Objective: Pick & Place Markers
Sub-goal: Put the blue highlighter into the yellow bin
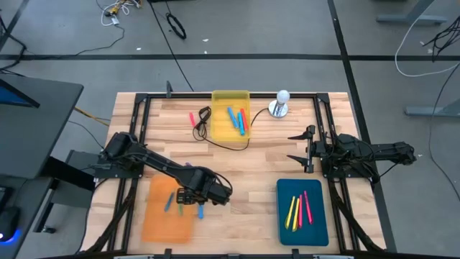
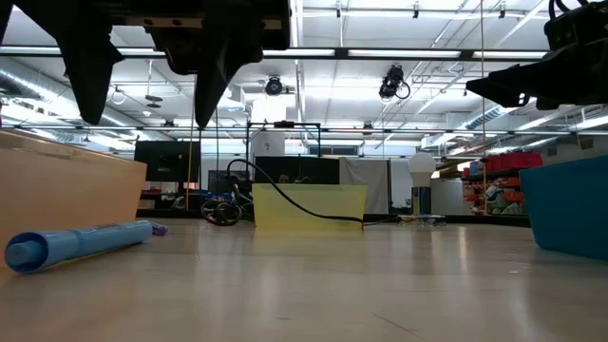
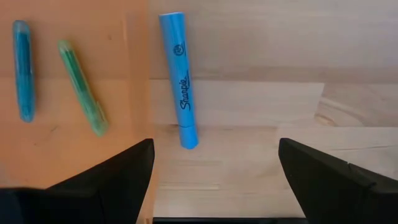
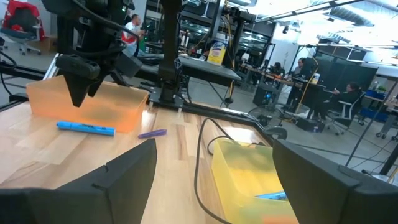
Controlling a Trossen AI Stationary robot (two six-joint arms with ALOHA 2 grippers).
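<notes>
Just beside the orange tray (image 1: 167, 210), the left gripper (image 1: 200, 196) hangs with its fingers spread wide and nothing between them, poised over a blue marker (image 3: 178, 87) that lies on the bare wood against the tray's edge. Inside that tray rest a second blue marker (image 3: 23, 70) and a green marker (image 3: 82, 87), so sorting here looks partly done. A small purple marker (image 4: 152, 133) also lies loose on the table near the tray. Farther off, the yellow tray (image 1: 230, 115) holds a few markers, a pink-red marker (image 1: 192, 119) sits on the wood beside it, and the teal tray (image 1: 302, 210) carries what seem to be four, though they are hard to count. The right gripper (image 1: 305, 149) waits wide open and empty at the table's right side.
</notes>
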